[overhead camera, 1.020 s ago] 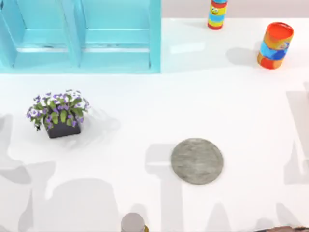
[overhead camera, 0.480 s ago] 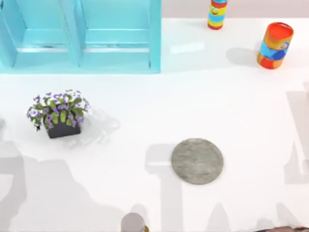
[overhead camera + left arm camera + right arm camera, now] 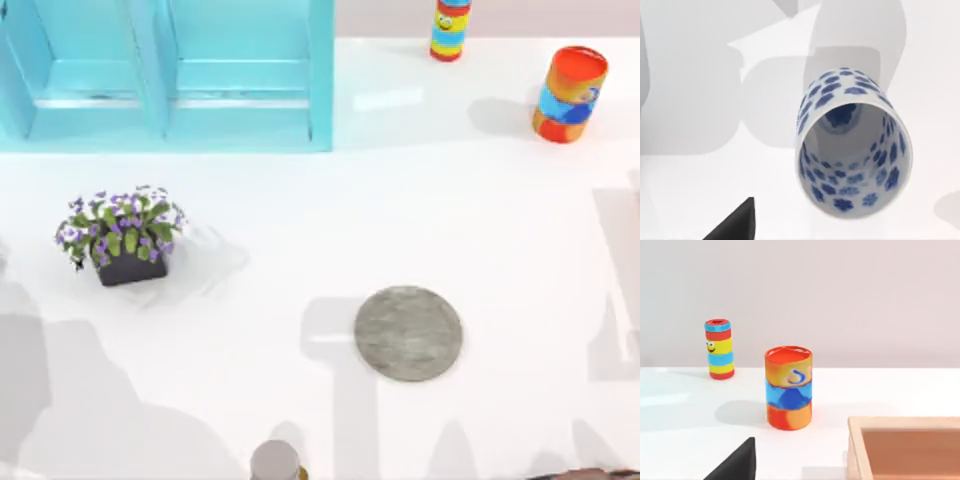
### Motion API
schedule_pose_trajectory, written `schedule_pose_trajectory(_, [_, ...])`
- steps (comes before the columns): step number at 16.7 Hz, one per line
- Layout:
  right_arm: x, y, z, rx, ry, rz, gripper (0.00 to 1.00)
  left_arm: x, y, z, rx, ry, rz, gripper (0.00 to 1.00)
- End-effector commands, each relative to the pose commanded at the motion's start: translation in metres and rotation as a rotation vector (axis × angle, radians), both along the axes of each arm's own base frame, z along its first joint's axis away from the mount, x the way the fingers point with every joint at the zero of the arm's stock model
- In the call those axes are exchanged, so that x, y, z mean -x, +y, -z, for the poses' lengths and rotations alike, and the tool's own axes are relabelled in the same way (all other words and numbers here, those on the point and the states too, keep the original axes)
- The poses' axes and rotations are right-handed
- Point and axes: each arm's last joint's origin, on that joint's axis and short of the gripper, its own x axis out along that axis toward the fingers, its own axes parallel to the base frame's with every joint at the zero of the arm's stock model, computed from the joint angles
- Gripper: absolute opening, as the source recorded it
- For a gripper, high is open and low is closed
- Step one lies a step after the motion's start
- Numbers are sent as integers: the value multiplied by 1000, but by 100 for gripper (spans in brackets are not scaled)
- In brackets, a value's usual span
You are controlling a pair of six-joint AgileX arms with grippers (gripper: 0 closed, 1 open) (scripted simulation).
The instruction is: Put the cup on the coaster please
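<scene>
Cup [image 3: 855,145] stands upright below our left wrist, ungrasped, so we judge pickup pending; coaster [image 3: 408,333] waits bare. Jaw states: cannot tell.

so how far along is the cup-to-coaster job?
Nothing is finished: the coaster lies bare on the table. In hand: the left wrist view looks down into the cup, which stands upright on the table with nothing gripping it; a dark finger tip shows at the edge. Left: grasp, carry, and set the cup on the coaster.
</scene>
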Motion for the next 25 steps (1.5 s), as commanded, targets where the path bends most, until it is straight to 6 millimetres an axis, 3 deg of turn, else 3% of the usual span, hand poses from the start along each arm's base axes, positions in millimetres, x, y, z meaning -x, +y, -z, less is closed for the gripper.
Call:
schedule_pose_trajectory(5, [0,0,0,0,0,0,100,2,-1,52,-1,-2,1,100])
schedule_pose_trajectory(10, [0,0,0,0,0,0,100,4,-1,57,1,2,1,100])
schedule_pose_trajectory(23, [0,0,0,0,0,0,100,4,-1,57,1,2,1,2])
schedule_pose_trajectory(25, [0,0,0,0,0,0,100,4,-1,57,1,2,1,0])
